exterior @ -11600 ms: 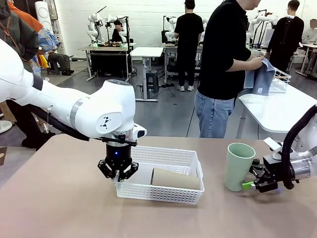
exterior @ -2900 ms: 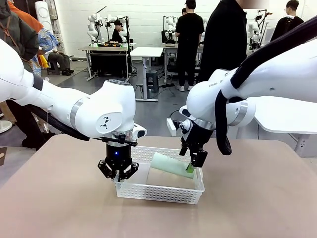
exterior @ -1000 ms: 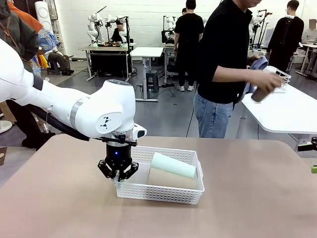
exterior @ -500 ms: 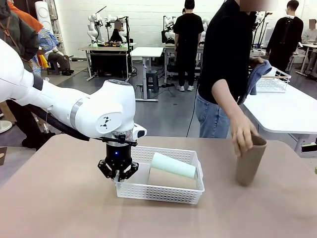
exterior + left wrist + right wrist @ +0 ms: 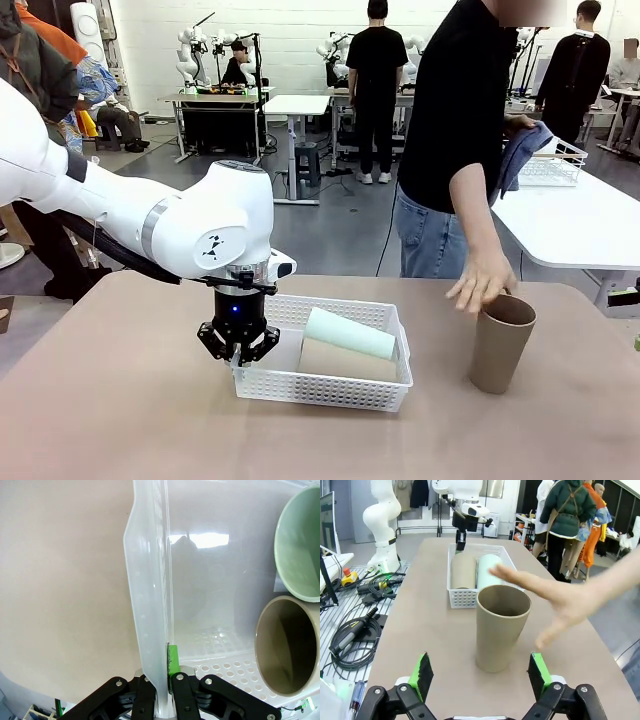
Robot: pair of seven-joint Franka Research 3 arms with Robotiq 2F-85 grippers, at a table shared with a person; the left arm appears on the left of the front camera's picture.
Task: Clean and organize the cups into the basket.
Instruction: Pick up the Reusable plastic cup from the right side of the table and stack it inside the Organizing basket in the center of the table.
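Tan standing cup [image 5: 500, 343]: upright, straight ahead of my right gripper [image 5: 481, 674].
Right gripper: fingers spread wide, empty.
Left gripper [image 5: 238, 342]: I see it pinched on the basket [image 5: 330, 388] wall.
Basket contents: mint cup [image 5: 348, 333] and second tan cup [image 5: 345, 362] lying beyond my left fingers.
Person's hand [image 5: 482, 285]: open, just above the standing cup.

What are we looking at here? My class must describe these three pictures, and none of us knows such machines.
Two robot arms share a table with a person. The front picture looks across it; the other two come from cameras on each wrist. The left gripper pinches the white basket's wall. Inside lie a mint cup and a tan cup. A second tan cup stands upright outside, the person's hand near its rim. The right gripper, open, faces that cup.
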